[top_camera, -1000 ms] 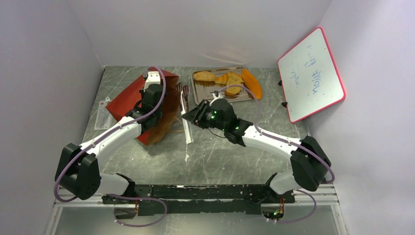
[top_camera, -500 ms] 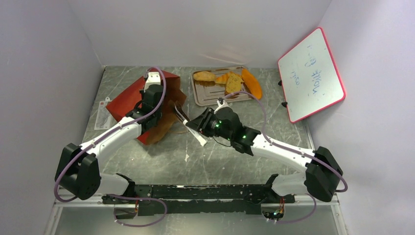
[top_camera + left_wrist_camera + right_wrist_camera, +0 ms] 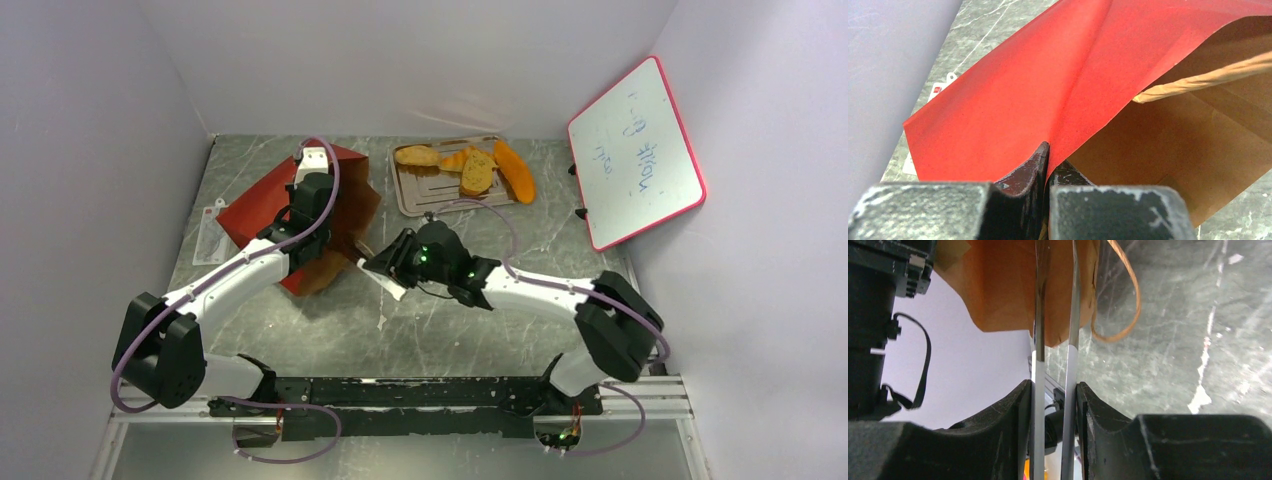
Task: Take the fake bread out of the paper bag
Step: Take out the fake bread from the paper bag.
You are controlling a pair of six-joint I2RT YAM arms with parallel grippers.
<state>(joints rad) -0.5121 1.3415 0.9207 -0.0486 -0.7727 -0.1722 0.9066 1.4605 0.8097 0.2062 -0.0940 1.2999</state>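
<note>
left hand [image 3: 1049, 156]: clamped on the paper bag's [image 3: 1023, 90] red edge
right hand [image 3: 1053, 405]: gripping metal tongs [image 3: 1071, 315], aimed at the bag mouth
paper bag: lying open on the table [image 3: 450, 330]
fake bread [image 3: 478, 171]: on the tray [image 3: 420, 192]

The paper bag [image 3: 260, 200] lies with its mouth facing 4 o'clock, the left gripper [image 3: 1048, 160] pinching its upper lip. Tongs [image 3: 385, 283] clamped in the right gripper [image 3: 1053, 395] and a loose cord handle [image 3: 1130, 295] crowd that entrance. Bare table [image 3: 450, 330] lies at 6 o'clock.

Matt paper bag [image 3: 998, 115], shiny metal tongs [image 3: 1071, 371]
</note>
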